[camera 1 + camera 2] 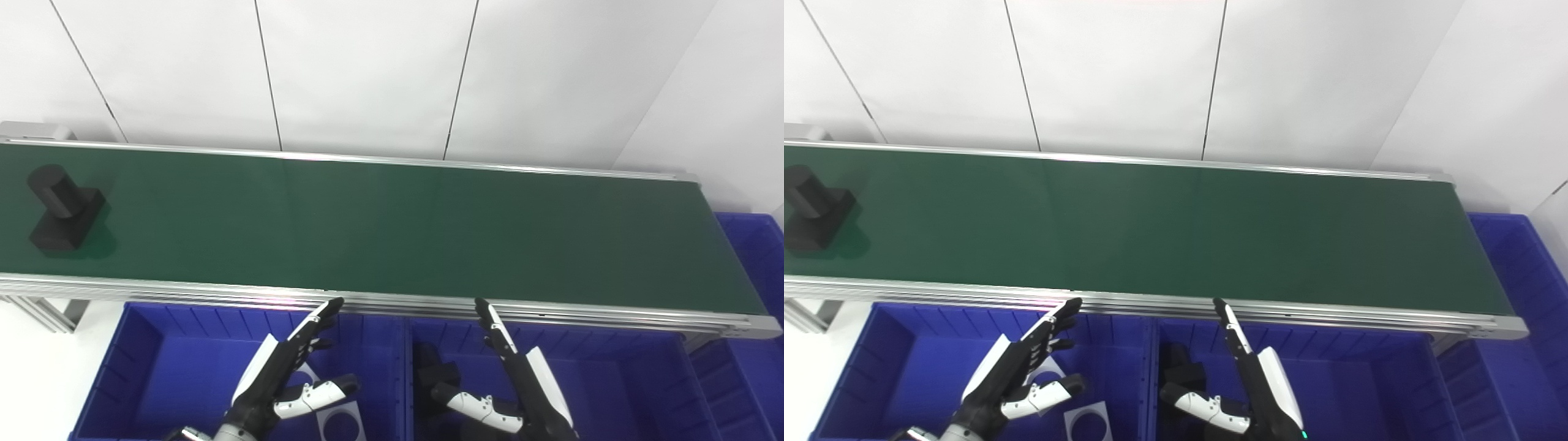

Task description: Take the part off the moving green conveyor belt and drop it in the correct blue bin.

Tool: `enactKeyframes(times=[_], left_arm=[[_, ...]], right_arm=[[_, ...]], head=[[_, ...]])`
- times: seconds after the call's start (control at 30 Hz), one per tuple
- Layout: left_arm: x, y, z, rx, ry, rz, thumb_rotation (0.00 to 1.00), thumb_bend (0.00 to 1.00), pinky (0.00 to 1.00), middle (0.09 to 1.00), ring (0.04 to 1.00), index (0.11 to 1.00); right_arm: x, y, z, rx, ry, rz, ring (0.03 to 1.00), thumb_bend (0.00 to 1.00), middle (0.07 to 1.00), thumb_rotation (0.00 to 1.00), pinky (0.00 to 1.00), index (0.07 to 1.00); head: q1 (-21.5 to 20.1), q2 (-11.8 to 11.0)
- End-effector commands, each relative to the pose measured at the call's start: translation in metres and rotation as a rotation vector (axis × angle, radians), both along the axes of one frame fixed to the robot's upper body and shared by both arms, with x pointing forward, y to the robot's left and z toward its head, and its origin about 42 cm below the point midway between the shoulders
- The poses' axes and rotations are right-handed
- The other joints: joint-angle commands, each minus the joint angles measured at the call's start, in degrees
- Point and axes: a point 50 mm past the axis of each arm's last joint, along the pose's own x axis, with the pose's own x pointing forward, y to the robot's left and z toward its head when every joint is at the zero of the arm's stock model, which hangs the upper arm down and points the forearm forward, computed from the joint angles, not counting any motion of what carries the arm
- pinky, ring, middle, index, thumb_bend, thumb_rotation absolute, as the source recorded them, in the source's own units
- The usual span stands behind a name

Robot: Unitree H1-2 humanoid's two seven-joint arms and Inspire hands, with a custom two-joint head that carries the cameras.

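A black part [63, 208], a square block with a round stub on top, lies on the green conveyor belt [392, 226] at its far left end. Both hands hover low in front of the belt, over the blue bins. My left hand [288, 373] is open, fingers stretched toward the belt's near rail, thumb out to the right. My right hand [514, 380] is also open, fingers pointing up at the rail, thumb out to the left. Neither holds anything. The part is far to the left of both hands.
Two blue bins stand below the belt's near rail: the left bin [153, 367] holds flat white ring plates [340, 425], the right bin [625, 386] holds a black part [438, 373]. Another blue bin [756, 245] sits past the belt's right end. A white wall stands behind.
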Motion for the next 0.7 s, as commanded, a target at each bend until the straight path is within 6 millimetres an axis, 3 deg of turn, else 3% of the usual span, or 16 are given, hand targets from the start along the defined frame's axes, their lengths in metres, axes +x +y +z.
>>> enactKeyframes(times=[0.0,0.47,0.67], left_arm=[[0.0020,-0.0054,0.0070,-0.011,-0.066,0.000,0.63,0.82,0.86,0.978,0.954,0.946],[0.0021,-0.0125,0.0041,-0.022,-0.058,0.006,0.64,0.80,0.90,0.999,0.980,0.975],[0.0018,-0.0122,0.0035,-0.021,-0.054,0.011,0.65,0.79,0.92,0.997,0.991,0.976]], right_arm=[[0.0009,-0.0018,0.0103,0.018,-0.045,0.000,0.962,0.74,0.971,0.56,0.92,1.000],[0.0026,-0.0077,0.0049,0.081,-0.042,0.002,0.931,0.71,0.933,0.53,0.92,1.000],[0.0024,-0.0078,0.0039,0.103,-0.034,0.020,0.893,0.69,0.910,0.51,0.86,1.000]], head=[[0.25,-0.04],[1.09,-0.49],[1.01,-0.60]])
